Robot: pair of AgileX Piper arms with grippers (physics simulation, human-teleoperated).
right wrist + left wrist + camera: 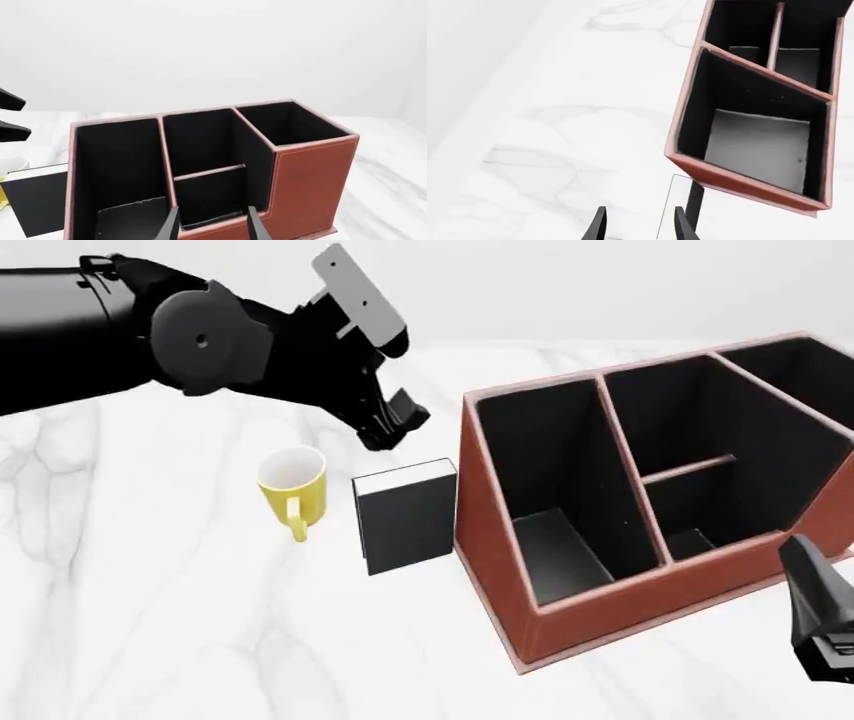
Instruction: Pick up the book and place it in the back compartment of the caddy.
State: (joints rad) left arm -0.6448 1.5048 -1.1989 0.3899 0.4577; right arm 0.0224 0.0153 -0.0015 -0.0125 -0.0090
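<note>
**Clerk:** Nearest item first, please.

**Operator:** Right claw (821, 625), low at the near right corner of the front view. Only part of it shows there, but my right wrist view has its two fingers spread with nothing between them, pointed at the caddy.

**Clerk:** Item two?

**Operator:** Caddy (587, 615): reddish-brown box, black lining, slanted side walls, standing on the white marbled counter (160, 620) at the right. Dividers split it into several compartments. One long narrow compartment sits on the side toward the book. The back compartment (701, 495) is the small pocket beyond the low cross-divider in the middle section; I see nothing in it.

**Clerk:** The book?

**Operator:** Book (407, 520): black cover, white page edges along its top, standing upright on the counter just beside the caddy's left wall. I cannot tell if they touch. Nothing grips it.

**Clerk:** Other stock?

**Operator:** One yellow mug (291, 485), upright, handle toward me, just left of the book.

**Clerk:** Left claw?

**Operator:** Left claw (400, 420) hangs above the book's top edge, apart from it, fingers spread and holding nothing. My left wrist view looks down into the caddy, with the book's edge by one finger (686, 225).
</note>
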